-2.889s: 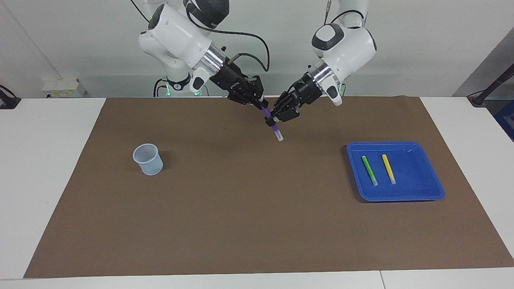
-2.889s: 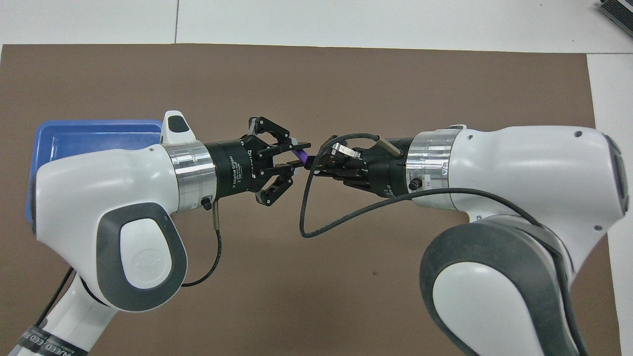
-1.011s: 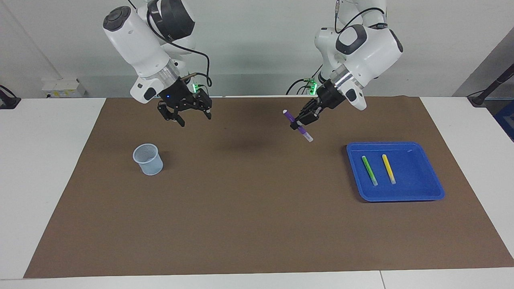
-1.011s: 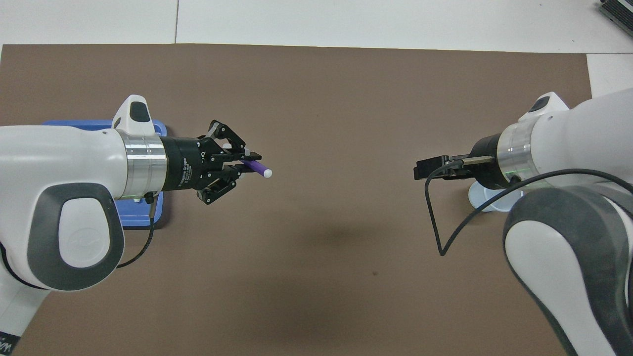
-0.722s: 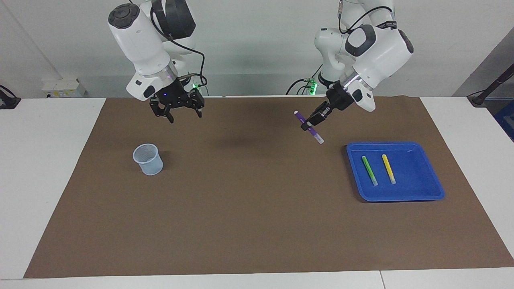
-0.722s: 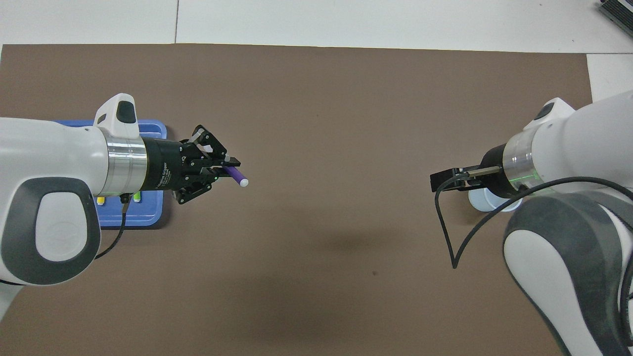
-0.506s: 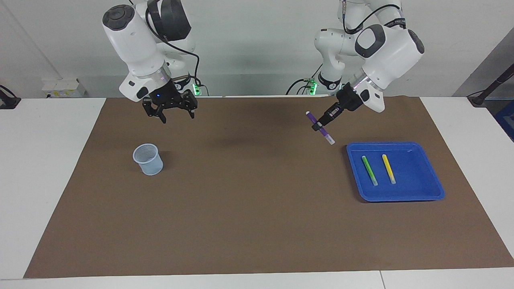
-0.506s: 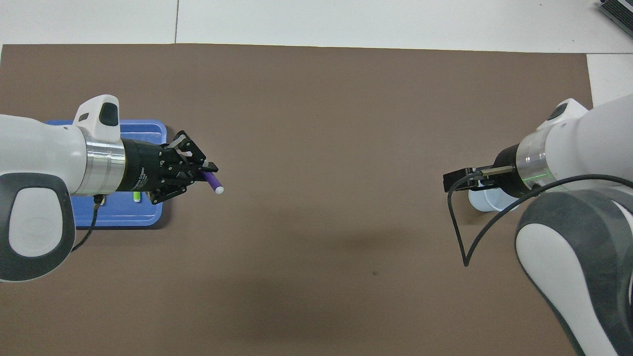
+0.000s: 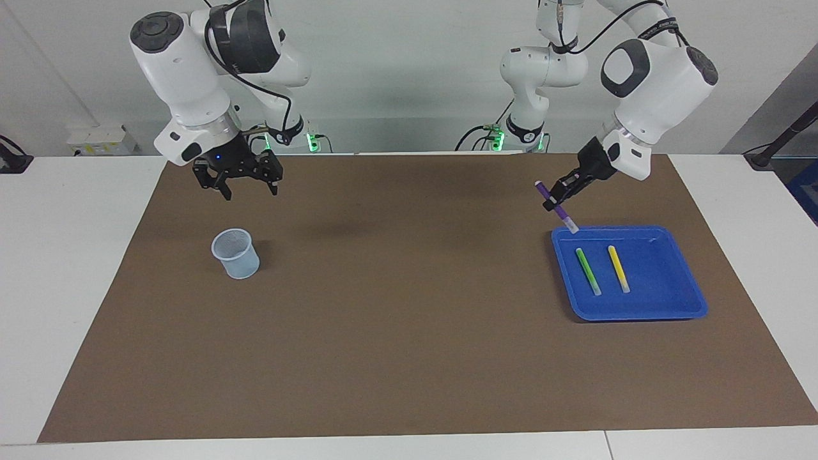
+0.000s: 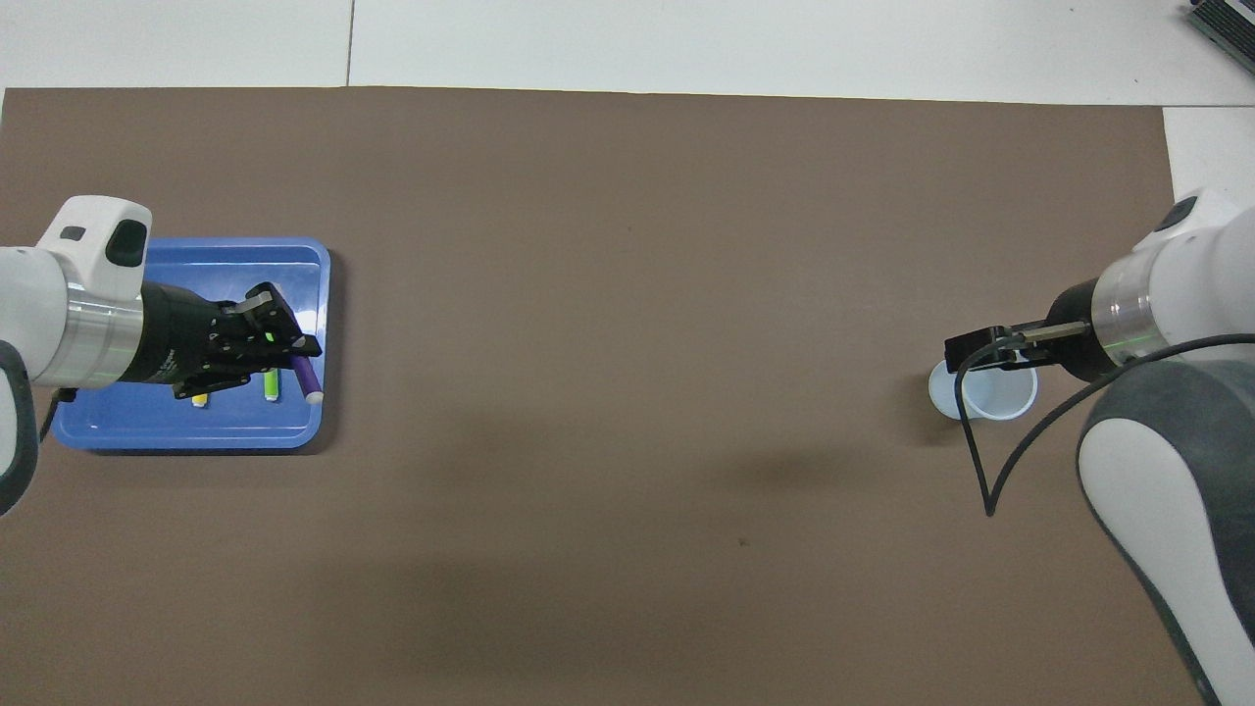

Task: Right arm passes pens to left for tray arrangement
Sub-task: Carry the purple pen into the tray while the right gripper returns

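Firmly clamped in the left gripper (image 9: 555,197) (image 10: 284,355): the purple pen (image 9: 555,206) (image 10: 306,378), slim, with a pale whitish tip at each visible end. Held up in the air and tilted, lower tip pointing down at the rim of the blue tray (image 9: 693,295) (image 10: 186,431) on the side nearer to the robots. Gripped near the middle of the barrel, both ends sticking out past the fingers.

Lying flat in the tray, side by side and apart: the green pen (image 9: 587,271) (image 10: 271,384) and the yellow pen (image 9: 618,268) (image 10: 199,399), partly hidden under the gripper in the overhead view.

Over at the right arm's end of the brown mat (image 9: 396,319) (image 10: 627,245): right gripper (image 9: 241,181) (image 10: 980,349) waiting in the air above the translucent pale-blue cup (image 9: 236,253) (image 10: 998,397), fingers spread apart, holding nothing.
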Robot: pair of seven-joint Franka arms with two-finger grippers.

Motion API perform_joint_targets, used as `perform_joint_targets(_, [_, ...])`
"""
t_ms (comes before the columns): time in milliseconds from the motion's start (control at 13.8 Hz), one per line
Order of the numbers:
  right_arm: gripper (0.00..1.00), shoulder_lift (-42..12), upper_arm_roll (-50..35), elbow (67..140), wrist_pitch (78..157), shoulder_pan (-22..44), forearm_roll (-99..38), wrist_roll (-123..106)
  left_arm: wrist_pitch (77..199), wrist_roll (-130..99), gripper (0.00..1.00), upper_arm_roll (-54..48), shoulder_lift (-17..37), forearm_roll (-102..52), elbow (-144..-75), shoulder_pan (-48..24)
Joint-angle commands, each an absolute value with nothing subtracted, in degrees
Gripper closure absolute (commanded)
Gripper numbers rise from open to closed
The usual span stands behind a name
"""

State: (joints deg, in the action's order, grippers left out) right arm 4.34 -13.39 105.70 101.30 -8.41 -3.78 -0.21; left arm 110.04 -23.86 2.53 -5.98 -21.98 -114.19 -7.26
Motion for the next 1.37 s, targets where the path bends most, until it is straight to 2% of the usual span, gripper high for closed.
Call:
perform_joint_targets(0, [0.00, 0.7, -7.4, 99.3, 98.8, -2.2, -2.4, -1.4, 108.5, -15.3, 1.00, 2.1, -7.1, -18.1, -115.4, -2.9])
perform_joint_targets(144, [0.00, 0.1, -3.5, 98.8, 98.8, 1.9, -2.4, -1.5, 108.5, -8.8, 1.00, 2.1, -6.5, -15.4, -115.6, 0.6])
perform_joint_targets(578, [0.00, -0.3, -4.0, 97.3, 96.1, 1.8, -0.7, -1.8, 111.9, 5.7, 1.00, 2.1, -1.9, -9.1, -115.6, 6.8])
perform_joint_targets(1300, [0.00, -0.2, -4.9, 97.5, 98.3, 0.0, 1.8, -5.5, 122.5, 16.3, 1.00, 2.1, 7.1, -4.2, -115.6, 11.2])
